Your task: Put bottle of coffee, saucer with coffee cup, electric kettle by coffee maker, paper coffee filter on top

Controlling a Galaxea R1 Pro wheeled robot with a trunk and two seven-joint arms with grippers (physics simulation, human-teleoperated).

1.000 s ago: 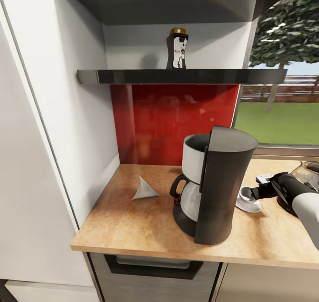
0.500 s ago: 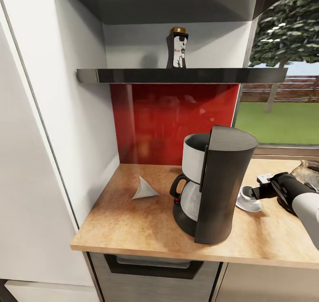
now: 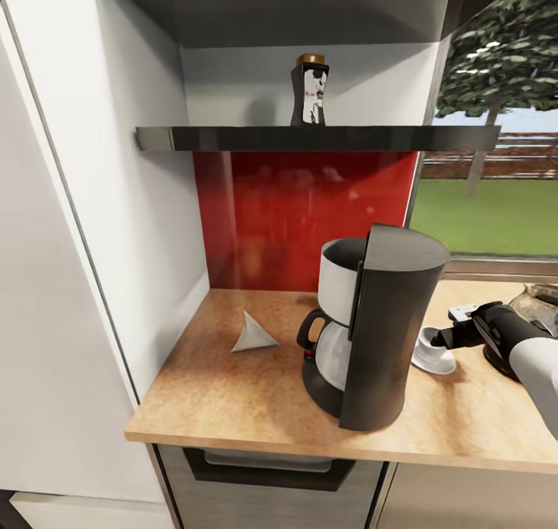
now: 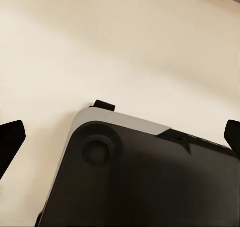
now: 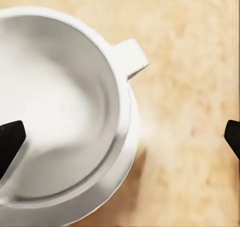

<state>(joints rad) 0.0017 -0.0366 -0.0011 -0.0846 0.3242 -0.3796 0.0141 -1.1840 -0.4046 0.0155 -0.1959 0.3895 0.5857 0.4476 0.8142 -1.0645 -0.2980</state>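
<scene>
Right tool (image 3: 443, 337), released, hovers just above the coffee cup (image 3: 431, 340) on its saucer (image 3: 435, 362), beside the coffee maker (image 3: 377, 323).

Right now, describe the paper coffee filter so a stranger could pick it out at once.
Start at the tall dark grey coffee maker on the wood-coloured countertop. On the bare worktop between it and the white side wall lies the paper coffee filter. It is a small white cone lying on its side, unlike the round cup and saucer beyond the machine.

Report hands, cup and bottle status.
Right hand open over small white handled cup on white saucer. Left hand open. Dark gold-lidded coffee jar on shelf.
</scene>
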